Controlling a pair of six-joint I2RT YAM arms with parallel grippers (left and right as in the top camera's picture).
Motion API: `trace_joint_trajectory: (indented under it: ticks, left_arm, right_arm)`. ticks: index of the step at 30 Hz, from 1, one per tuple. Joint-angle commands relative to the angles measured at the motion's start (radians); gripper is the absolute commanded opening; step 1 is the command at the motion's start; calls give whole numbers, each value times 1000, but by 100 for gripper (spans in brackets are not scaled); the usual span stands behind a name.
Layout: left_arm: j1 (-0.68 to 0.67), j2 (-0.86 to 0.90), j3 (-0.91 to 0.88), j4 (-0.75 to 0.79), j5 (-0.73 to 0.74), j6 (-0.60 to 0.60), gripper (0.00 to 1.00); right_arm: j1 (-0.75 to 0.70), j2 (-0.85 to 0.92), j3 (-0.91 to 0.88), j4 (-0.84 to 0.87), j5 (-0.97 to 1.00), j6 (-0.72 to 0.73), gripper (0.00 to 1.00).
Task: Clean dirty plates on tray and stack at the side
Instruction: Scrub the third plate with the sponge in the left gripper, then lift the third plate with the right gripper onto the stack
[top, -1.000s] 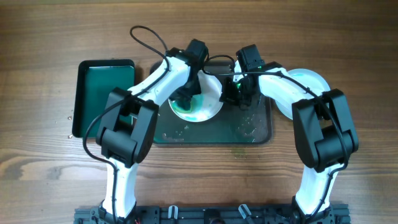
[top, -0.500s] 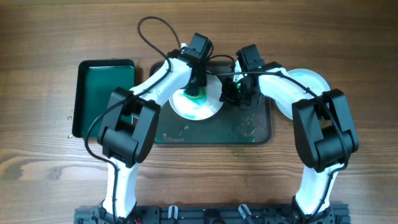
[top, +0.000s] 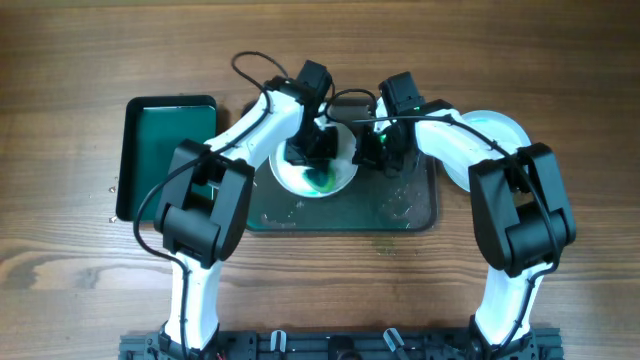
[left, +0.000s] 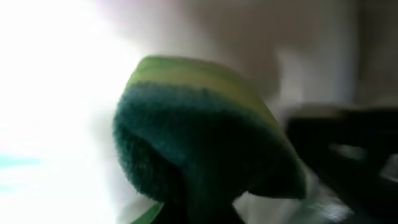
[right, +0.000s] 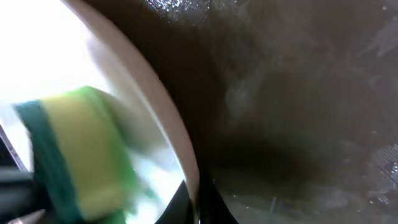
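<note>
The wooden table (top: 80, 80) is carrying the grey tray (top: 400, 210) at its middle, with a smaller green tray (top: 165, 150) lying to the left. One dirty plate (top: 340, 172) is sitting on the grey tray's left half, teal smears showing near its centre. Another white plate (top: 500, 128) is waiting off the tray at the right, partly under the right arm.

Scrubbing is the step in hand. The left gripper (top: 312, 150) is pressing a green and yellow sponge (left: 199, 143) onto the plate, its claw closed around the sponge (the fingers themselves are hidden in the wrist view). The right gripper (top: 372, 150) is pinching the plate's right rim, jaws nearly together, steadying it.

Next, the sponge is probably needing to work over the remaining smear while the rim grip is holding the plate firm.
</note>
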Motion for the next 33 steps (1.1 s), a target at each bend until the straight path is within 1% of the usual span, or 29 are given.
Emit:
trace_joint_trajectory:
  ticks: [1,2,5,7,8,10,14,17,19,21,22,24,27,33]
  left_arm:
    - [-10,16,-10,99,63,58,4]
    - [-10,16,-10,145,-51,13,4]
    - [-9,16,-10,202,-306,-80,4]
    - [-6,15,-10,201,-535,-172,4]
    - [-3,15,-4,180,-623,-203,4]
    - [10,10,25,111,-681,-211,4]
    - [49,0,108,-49,-643,-235,4]
    - [98,-13,198,-183,-517,-233,4]
    - [135,-30,255,-254,-442,-233,4]
    - [168,-56,292,-300,-391,-229,4]
    - [182,-70,301,-313,-371,-228,4]
    - [204,-93,302,-312,-315,-190,4]
    - [215,-101,302,-314,-305,-176,4]
    - [209,-101,301,-302,-306,-177,4]
  right_arm:
    - [-4,24,-16,-1,19,16,4]
    - [-4,24,-16,-1,20,16,4]
    - [-4,24,-16,-1,20,16,4]
    - [-4,24,-16,-1,20,13,4]
    - [-4,24,-16,-1,20,12,4]
    - [-4,24,-16,-1,20,11,4]
    - [-4,24,-16,-1,19,8,4]
    - [-4,21,-16,-1,19,7,4]
    - [-4,4,-15,-4,21,-10,4]
    - [-4,-28,-15,-19,63,-33,4]
    - [-4,-52,-14,-34,103,-42,4]
    - [-4,-111,-14,-71,200,-71,4]
    - [4,-190,-14,-125,332,-99,4]
    - [113,-388,-14,-254,830,-109,4]
